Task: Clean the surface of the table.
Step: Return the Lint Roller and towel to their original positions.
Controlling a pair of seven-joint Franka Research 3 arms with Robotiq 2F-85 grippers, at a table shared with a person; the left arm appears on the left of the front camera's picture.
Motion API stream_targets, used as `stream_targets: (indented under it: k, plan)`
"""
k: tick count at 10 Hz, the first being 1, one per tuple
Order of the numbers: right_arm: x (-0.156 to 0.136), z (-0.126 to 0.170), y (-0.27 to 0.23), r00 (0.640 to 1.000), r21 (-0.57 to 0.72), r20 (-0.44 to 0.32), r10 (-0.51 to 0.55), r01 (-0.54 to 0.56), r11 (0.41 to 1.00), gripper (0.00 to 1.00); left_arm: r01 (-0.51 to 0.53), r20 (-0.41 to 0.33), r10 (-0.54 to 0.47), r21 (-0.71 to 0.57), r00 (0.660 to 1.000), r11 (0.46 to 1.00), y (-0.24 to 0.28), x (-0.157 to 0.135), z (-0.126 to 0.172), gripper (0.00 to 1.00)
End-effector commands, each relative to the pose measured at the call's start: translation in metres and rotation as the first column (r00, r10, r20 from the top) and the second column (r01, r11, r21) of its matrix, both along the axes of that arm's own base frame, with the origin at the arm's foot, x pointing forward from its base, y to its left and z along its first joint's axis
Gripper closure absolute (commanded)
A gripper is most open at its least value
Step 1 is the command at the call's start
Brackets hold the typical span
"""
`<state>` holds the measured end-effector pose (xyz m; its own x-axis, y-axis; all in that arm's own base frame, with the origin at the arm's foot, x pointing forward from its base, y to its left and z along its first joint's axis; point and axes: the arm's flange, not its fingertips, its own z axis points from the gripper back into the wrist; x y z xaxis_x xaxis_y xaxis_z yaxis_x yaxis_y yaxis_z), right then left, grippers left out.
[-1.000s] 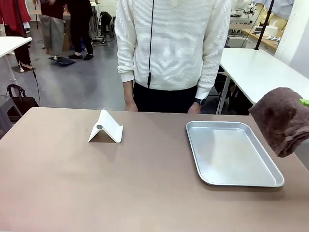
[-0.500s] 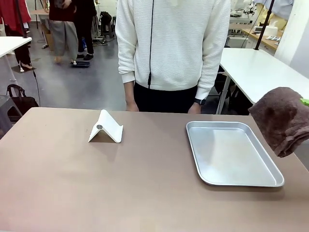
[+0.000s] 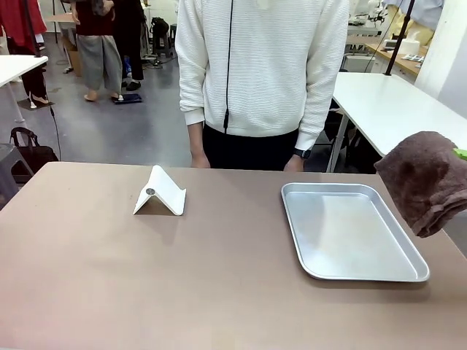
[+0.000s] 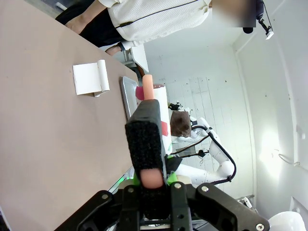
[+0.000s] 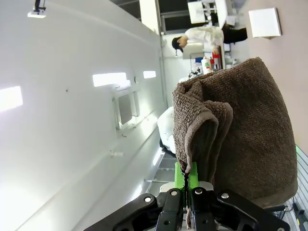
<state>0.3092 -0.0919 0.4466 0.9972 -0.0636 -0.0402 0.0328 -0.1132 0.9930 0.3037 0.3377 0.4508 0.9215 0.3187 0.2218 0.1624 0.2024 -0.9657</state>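
The taupe-brown table (image 3: 146,277) spreads across the front view, and a person in a white sweater stands at its far edge. At the picture's right edge a folded brown towel (image 3: 425,181) hangs above the table's right side. My right gripper (image 5: 186,180) is shut on the towel (image 5: 240,130), green pads pressed on a fold. A bit of green pad (image 3: 460,154) peeks out behind the towel. My left gripper (image 4: 151,185) is shut on a black foam block with a salmon-pink rod (image 4: 147,139), held off the table's (image 4: 43,125) near side.
A silver tray (image 3: 350,233) lies bare on the table's right half. A small white folded stand (image 3: 160,193) sits left of centre toward the far edge. The person's hands hang just behind the far edge. White-topped tables stand behind on both sides.
Neither gripper has moved, nor the towel, tray or stand. Only a person far in the background has walked a little.
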Motion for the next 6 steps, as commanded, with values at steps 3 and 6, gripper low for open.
stream_targets:
  k: [3, 6]
  plan:
    - [0.006, 0.003, 0.008, 0.999, -0.023, -0.004, -0.032, 0.032, 0.999, 0.97, 0.000, 0.000, 0.000, 0.000, 1.000, 1.000, 0.000, 0.000, 0.000, 0.79]
    - [0.046, 0.023, 0.060, 0.998, -0.130, 0.017, -0.060, 0.062, 0.990, 0.97, 0.138, 0.121, -0.147, 0.079, 0.982, 0.987, -0.087, 0.009, 0.068, 0.79]
